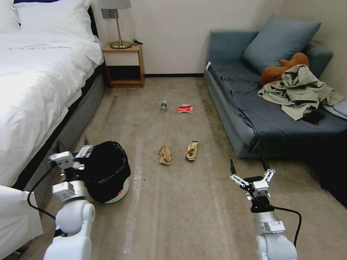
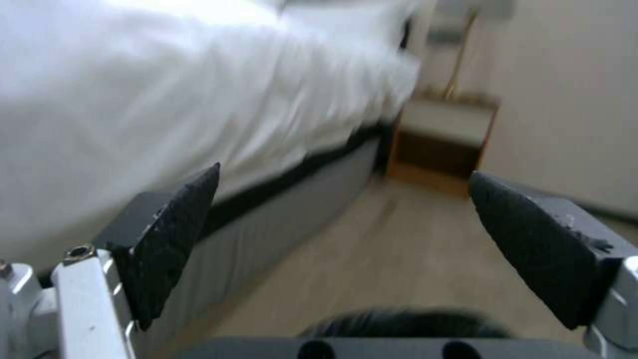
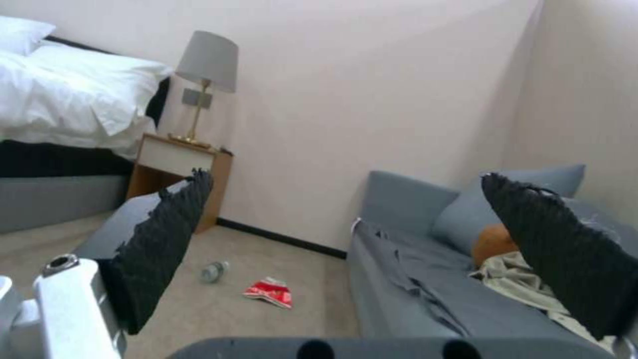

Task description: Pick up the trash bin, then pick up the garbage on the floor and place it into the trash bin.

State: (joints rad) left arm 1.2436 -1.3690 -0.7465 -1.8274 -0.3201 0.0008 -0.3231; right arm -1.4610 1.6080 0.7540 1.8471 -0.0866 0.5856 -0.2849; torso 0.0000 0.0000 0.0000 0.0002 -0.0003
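Down on the beige carpet, the trash bin [image 1: 108, 177] stands beside the grey base of the bed [image 1: 39, 86], upright, its glossy black liner bulging above a whitish base. The left gripper [image 1: 81, 153] is at the bin's rim on the bed side; in the left wrist view its two dark pads [image 2: 176, 234] stand wide apart with nothing between them, and a sliver of the black liner [image 2: 405, 324] shows just below them, so the claw is released.

The right gripper [image 1: 250, 169] hovers over bare carpet in front of the grey sofa [image 1: 253, 115], well apart from the bin, with its fingers [image 3: 159, 239] spread and empty.

Four pieces of garbage lie between bed and sofa. Nearer the robot, a crumpled tan paper bag [image 1: 165, 155] sits just beside a gold-brown snack wrapper [image 1: 192, 150]; the wrapper's long axis runs away from the robot, tipped slightly toward the sofa. Farther off, a clear bottle [image 1: 163, 106] lies with its long axis pointing toward the far wall, cap end away, and a red-and-white packet [image 1: 185, 108] lies flat beside it, its longer side running across the room.

A wooden nightstand [image 1: 123, 65] with a lamp [image 1: 117, 21] stands against the wall.
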